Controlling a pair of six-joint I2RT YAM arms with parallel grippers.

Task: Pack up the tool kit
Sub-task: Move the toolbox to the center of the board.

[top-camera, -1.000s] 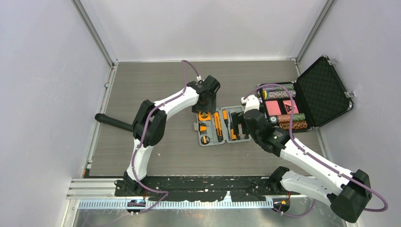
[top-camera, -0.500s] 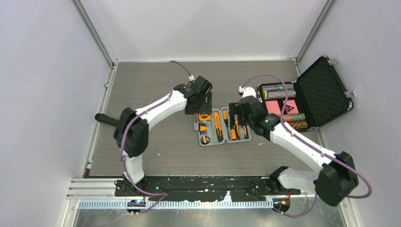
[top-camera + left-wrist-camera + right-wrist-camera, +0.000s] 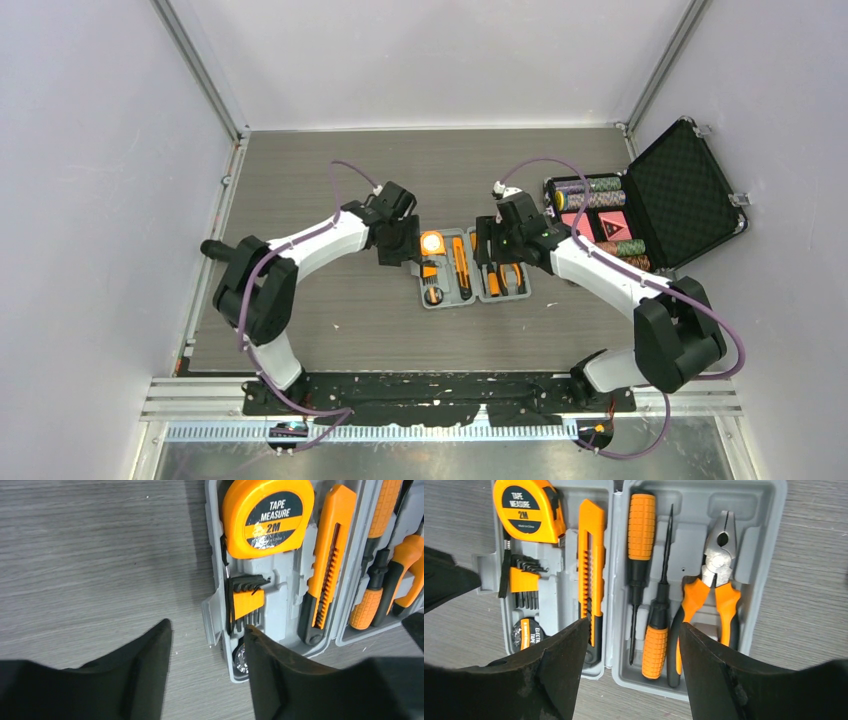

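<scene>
The grey wood-grain table (image 3: 300,180) carries, at its far right corner, a black foam-lined case (image 3: 685,185) standing open with rows of poker chips inside. Near the table's middle the tool kit (image 3: 704,510) lies opened flat, both grey halves facing up. The left gripper (image 3: 206,630) hangs over the kit's left edge and the right gripper (image 3: 634,625) over its centre hinge, each with jaws spread and nothing between them; whether either touches the plastic is hard to say. In the right half sit the pliers (image 3: 711,590) and two screwdrivers (image 3: 641,525). The left half holds a utility knife (image 3: 591,565), the tape measure (image 3: 267,515), a hex key set (image 3: 245,602) and a small tape roll (image 3: 526,632).
</scene>
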